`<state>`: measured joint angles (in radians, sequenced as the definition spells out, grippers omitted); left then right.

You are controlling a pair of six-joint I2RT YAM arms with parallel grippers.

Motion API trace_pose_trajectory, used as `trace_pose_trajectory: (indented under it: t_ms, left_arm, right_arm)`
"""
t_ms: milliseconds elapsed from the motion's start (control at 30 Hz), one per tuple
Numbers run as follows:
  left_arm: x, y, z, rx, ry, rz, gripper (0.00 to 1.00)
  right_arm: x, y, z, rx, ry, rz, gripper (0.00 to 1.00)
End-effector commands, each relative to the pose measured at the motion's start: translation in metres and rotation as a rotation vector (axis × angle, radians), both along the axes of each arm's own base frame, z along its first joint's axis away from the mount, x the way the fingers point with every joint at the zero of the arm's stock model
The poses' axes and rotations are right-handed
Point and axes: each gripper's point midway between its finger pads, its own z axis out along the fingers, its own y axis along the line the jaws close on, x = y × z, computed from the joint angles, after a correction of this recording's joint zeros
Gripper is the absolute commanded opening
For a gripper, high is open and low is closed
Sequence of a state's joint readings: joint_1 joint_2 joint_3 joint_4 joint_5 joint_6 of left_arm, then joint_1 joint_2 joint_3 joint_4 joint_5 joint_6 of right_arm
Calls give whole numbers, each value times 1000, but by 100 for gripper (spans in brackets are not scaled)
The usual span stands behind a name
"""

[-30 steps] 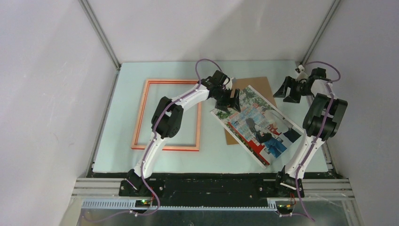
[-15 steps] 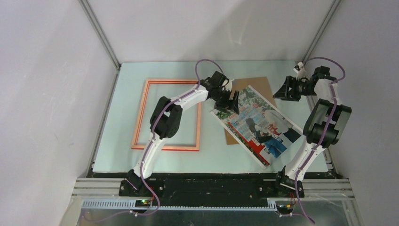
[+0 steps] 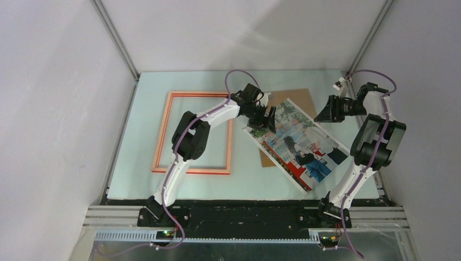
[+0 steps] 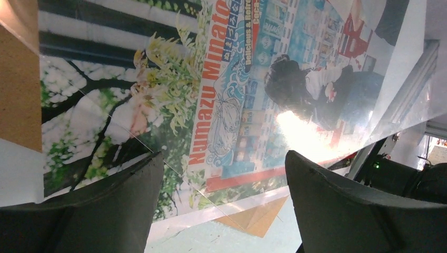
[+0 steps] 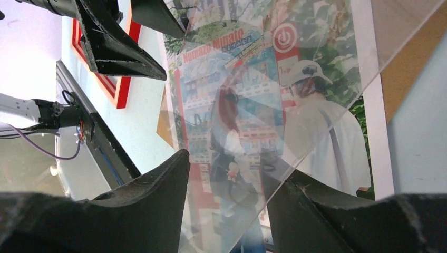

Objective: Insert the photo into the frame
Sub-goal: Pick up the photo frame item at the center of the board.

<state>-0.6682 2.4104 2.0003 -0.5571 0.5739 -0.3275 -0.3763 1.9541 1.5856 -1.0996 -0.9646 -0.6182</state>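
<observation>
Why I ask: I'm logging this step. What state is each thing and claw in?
frame: flat on the table, empty
backing board: flat, mostly under the photo
photo: flat, picture side up, outside the frame
left claw: open, over the photo's left corner
right claw: open, holding nothing

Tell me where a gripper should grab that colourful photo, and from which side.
Probably its left corner, from the left. The photo lies flat and thin, so there is no height to pinch, but that corner juts past the brown board beneath, so a finger could slip under. The open left gripper hovers right there.
</observation>
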Motion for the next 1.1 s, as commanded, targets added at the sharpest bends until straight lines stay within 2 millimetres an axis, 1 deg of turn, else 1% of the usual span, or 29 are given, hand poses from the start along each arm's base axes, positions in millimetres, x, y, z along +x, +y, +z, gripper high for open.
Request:
trace_pose_trajectory:
  t_ms: [0, 100, 200, 267, 367, 400, 433, 467, 500, 533, 567, 600, 633, 667, 733, 767, 800, 833, 867, 900, 933, 967, 1000, 1033, 1067]
  left_arm:
    - [-21, -4, 2, -1, 8, -55, 91]
    - [-20, -3, 2, 5, 0, -50, 90]
    - [-20, -1, 0, 13, 3, -42, 90]
    - [-21, -1, -2, 18, 7, -40, 90]
    - [-21, 1, -2, 18, 8, -38, 90]
    - [-21, 0, -1, 17, 7, -38, 90]
    - [-21, 0, 1, 14, 5, -38, 90]
    - [-22, 0, 3, 9, 2, -40, 90]
    - [-22, 0, 6, 6, -2, -42, 91]
    - [-23, 1, 7, 5, -6, -47, 90]
    - [-22, 2, 13, -3, -16, -46, 90]
    - [-22, 4, 18, -8, -25, -49, 90]
    - [-20, 7, 21, -11, -30, -44, 90]
    - [-19, 10, 29, -20, -40, -43, 90]
    - [-14, 18, 41, -36, -50, -29, 90]
    - [-7, 25, 45, -42, -53, -13, 90]
    - [-6, 29, 54, -54, -62, -9, 90]
    - [1, 37, 59, -59, -67, 8, 90]
    - [1, 43, 67, -71, -78, 10, 90]
    - [7, 51, 72, -76, -91, 20, 90]
    - [11, 61, 80, -85, -101, 33, 90]
    - [12, 65, 85, -94, -114, 28, 90]
    - [15, 74, 93, -101, -128, 40, 90]
    - [15, 79, 105, -118, -149, 33, 90]
    - [17, 88, 105, -119, -149, 46, 90]
  right_arm:
    - [-4, 5, 5, 63, -3, 23, 55]
    - [5, 2, 1, 65, -11, -13, 53]
    - [10, 4, -3, 72, 25, -59, 52]
    - [14, 4, -6, 66, 41, -83, 50]
    - [18, 4, -11, 70, 69, -123, 41]
    - [20, 5, -12, 72, 68, -129, 36]
    - [20, 5, -12, 80, 80, -140, 33]
    - [20, 6, -12, 88, 80, -143, 27]
    - [20, 6, -11, 97, 84, -147, 23]
    - [20, 7, -10, 108, 85, -150, 17]
    - [20, 7, -8, 116, 87, -152, 13]
    - [19, 7, -6, 127, 85, -154, 6]
    - [19, 6, -3, 134, 84, -161, 4]
    - [18, 8, 0, 150, 81, -160, 0]
    - [16, 9, 11, 173, 63, -162, 0]
    - [15, 9, 15, 184, 62, -166, 0]
    - [14, 11, 20, 197, 48, -164, 0]
    - [13, 13, 23, 207, 49, -168, 0]
    - [11, 15, 29, 222, 35, -164, 0]
    - [8, 17, 31, 235, 42, -166, 0]
    - [7, 19, 39, 255, 30, -166, 0]
    - [6, 21, 41, 264, 26, -164, 0]
    - [5, 24, 48, 283, 19, -161, 0]
    - [4, 26, 52, 292, 12, -156, 0]
    - [3, 29, 58, 296, 5, -156, 0]
